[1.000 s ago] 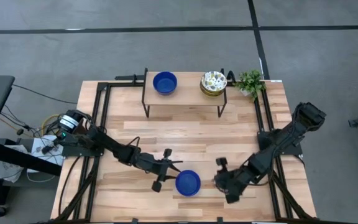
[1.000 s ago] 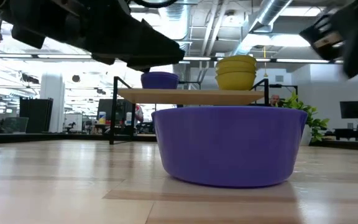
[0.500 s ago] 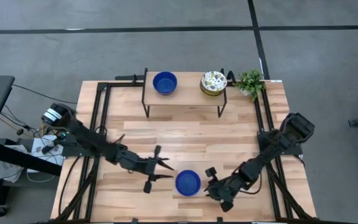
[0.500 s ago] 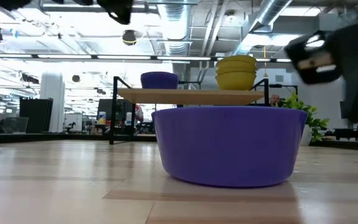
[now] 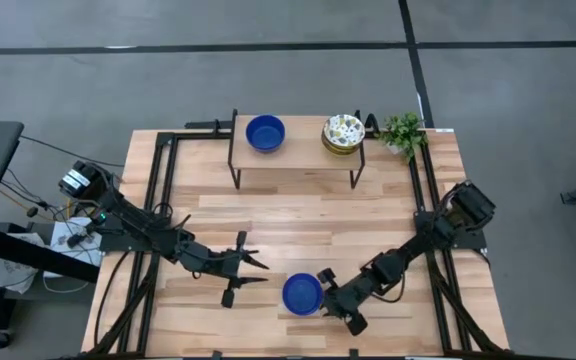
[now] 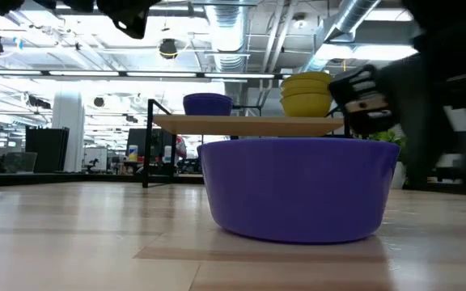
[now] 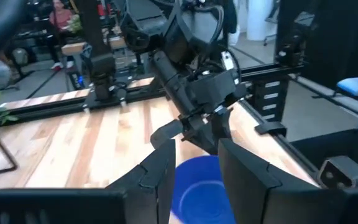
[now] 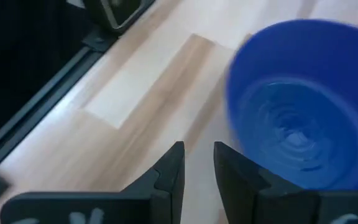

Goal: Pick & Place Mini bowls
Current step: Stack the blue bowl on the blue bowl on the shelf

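I'm sitting w/ my right gripper [image 5: 336,303] low at the near edge of the table [image 5: 298,215], just beside the loose blue mini bowl [image 5: 302,293], on its right side as the overhead view shows it. Fingers [image 8: 169,171] are parted a little w/ nothing between them; only bare wood is showing in the gap, & the bowl's rim is lying off to one side of that gap, not lined up w/ it yet. So the bowl is lying toward the table's middle from me, close but apart. It's round, so no long axis to match; what's mattering is getting one finger inside the rim & one outside. My left gripper [image 5: 236,275] is hanging on the bowl's other side, farther off, fingers apart & holding nothing. Judging by that, my right arm is the nearer one & prob the one taking this pick. The other mini bowls are waiting on the raised shelf [image 5: 298,148] at the far side: a second blue one [image 5: 265,132] & the patterned cream stack [image 5: 343,133], w/ the small plant [image 5: 403,131] just beside the shelf.
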Controlling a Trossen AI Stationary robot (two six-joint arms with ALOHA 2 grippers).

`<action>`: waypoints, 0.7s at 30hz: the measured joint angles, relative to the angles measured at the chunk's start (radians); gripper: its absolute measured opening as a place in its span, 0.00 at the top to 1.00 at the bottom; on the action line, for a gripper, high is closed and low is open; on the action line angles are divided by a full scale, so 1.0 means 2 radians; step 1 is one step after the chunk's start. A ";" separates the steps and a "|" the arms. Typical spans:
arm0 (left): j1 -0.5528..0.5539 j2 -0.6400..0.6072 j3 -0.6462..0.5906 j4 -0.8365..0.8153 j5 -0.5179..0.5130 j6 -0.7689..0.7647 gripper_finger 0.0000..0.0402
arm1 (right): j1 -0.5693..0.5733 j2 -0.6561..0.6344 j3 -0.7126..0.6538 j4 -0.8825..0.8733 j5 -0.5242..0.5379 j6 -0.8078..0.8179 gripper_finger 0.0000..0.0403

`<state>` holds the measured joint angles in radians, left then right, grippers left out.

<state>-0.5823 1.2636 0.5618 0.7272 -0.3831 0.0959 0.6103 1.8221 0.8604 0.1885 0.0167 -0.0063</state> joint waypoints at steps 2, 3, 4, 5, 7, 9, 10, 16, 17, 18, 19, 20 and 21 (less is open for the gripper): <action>0.000 0.000 -0.002 -0.001 -0.010 -0.001 0.70 | -0.011 -0.001 0.000 0.001 -0.005 -0.001 0.81; 0.000 0.000 -0.002 0.000 -0.012 -0.002 0.70 | -0.016 -0.001 0.000 0.000 -0.009 -0.001 0.81; 0.000 0.000 -0.002 0.000 -0.013 -0.002 0.70 | -0.021 -0.001 0.000 0.000 -0.009 -0.001 0.81; 0.000 0.000 -0.002 0.000 -0.013 -0.002 0.70 | -0.025 -0.001 0.000 0.000 -0.009 -0.002 0.81; 0.000 0.000 -0.002 0.001 -0.013 -0.002 0.70 | -0.034 -0.001 0.000 0.001 -0.009 -0.012 0.81; 0.000 0.000 -0.002 0.003 -0.013 -0.002 0.70 | -0.043 -0.001 0.000 0.004 -0.009 -0.026 0.81; 0.000 0.000 -0.002 0.003 -0.013 -0.002 0.70 | -0.047 -0.001 0.000 0.007 -0.009 -0.034 0.81; 0.000 0.000 -0.001 0.003 -0.013 -0.002 0.70 | -0.082 -0.001 0.000 0.031 -0.009 -0.069 0.81; 0.000 0.000 -0.001 0.003 -0.013 -0.002 0.70 | -0.090 -0.001 0.000 0.035 -0.009 -0.076 0.81; 0.000 0.000 -0.001 0.003 -0.013 -0.002 0.70 | -0.097 -0.001 0.000 0.040 -0.008 -0.081 0.81; 0.000 0.000 -0.001 0.003 -0.013 -0.002 0.70 | -0.105 -0.001 0.000 0.046 -0.009 -0.088 0.81; 0.000 0.000 -0.001 0.003 -0.013 -0.002 0.70 | -0.112 -0.001 0.000 0.051 -0.009 -0.093 0.81; 0.000 0.000 -0.001 0.003 -0.013 -0.002 0.70 | -0.121 -0.001 0.000 0.057 -0.009 -0.098 0.81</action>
<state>-0.5819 1.2644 0.5591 0.7341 -0.4084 0.0921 0.3688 1.8196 0.8600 0.3034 -0.0005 -0.2032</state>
